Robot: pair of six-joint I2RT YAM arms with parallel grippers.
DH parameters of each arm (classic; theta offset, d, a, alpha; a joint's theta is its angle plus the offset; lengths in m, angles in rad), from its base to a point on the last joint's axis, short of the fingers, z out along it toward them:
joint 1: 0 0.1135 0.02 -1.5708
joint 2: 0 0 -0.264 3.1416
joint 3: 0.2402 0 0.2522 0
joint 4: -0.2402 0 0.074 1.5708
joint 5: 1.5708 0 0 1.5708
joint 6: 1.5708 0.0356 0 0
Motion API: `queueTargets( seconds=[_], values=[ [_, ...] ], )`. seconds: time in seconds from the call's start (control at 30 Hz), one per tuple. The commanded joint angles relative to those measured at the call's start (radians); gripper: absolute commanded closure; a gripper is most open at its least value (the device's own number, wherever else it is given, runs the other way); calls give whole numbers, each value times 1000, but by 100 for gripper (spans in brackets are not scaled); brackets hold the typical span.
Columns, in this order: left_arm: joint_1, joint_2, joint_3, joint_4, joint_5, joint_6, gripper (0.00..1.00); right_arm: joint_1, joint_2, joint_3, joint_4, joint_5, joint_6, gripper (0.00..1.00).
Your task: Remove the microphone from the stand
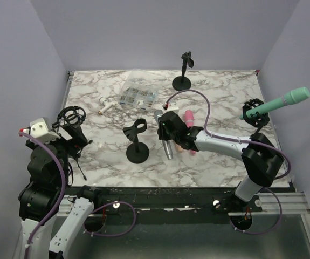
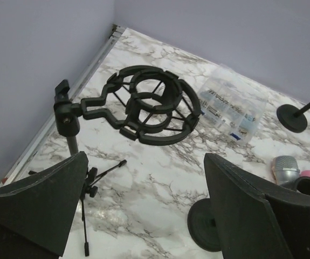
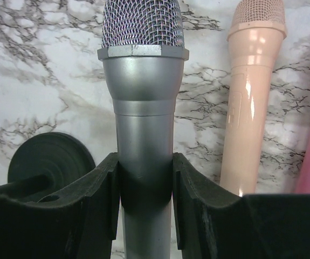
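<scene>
1. Silver microphone (image 1: 164,136): out of the clip, just right of the empty clip stand (image 1: 137,143), low over the counter (image 1: 106,159). Its long axis points away from the arm bases, grille farthest.
2. Right pincer (image 3: 144,186): clamped narrowly on its barrel below the grille; the nearer arm.
3. Left pincer (image 2: 144,213): wide, empty, well left of the stand.

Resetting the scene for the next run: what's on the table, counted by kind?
Microphones: 4 (silver mic, peach mic, pink mic, green mic)
Stands: 4 (back stand, centre stand, left shock-mount stand, right stand)
Clear parts box: 1
Small white piece: 1
Total: 10
</scene>
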Motion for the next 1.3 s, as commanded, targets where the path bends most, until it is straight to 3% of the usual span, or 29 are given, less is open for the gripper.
queueTargets(
  seconds=[0.0,0.3,0.53,0.73,0.93,1.27],
  values=[
    [2,-61,-57,-42,-115,-73,11,-4,46,55,-36,96,5,99],
    [2,-116,-178,-94,-191,-201,13,-6,136,54,-40,142,8,97],
    [3,-152,-257,-92,-193,-185,8,-6,173,50,-18,126,0,88],
    [2,-163,-336,15,-210,-111,1,-21,206,55,2,133,-17,76],
    [4,-66,-416,94,-340,-47,1,-35,204,53,26,85,-49,58],
    [33,3,-476,241,-411,30,2,-43,186,32,50,56,-76,33]
  ],
)
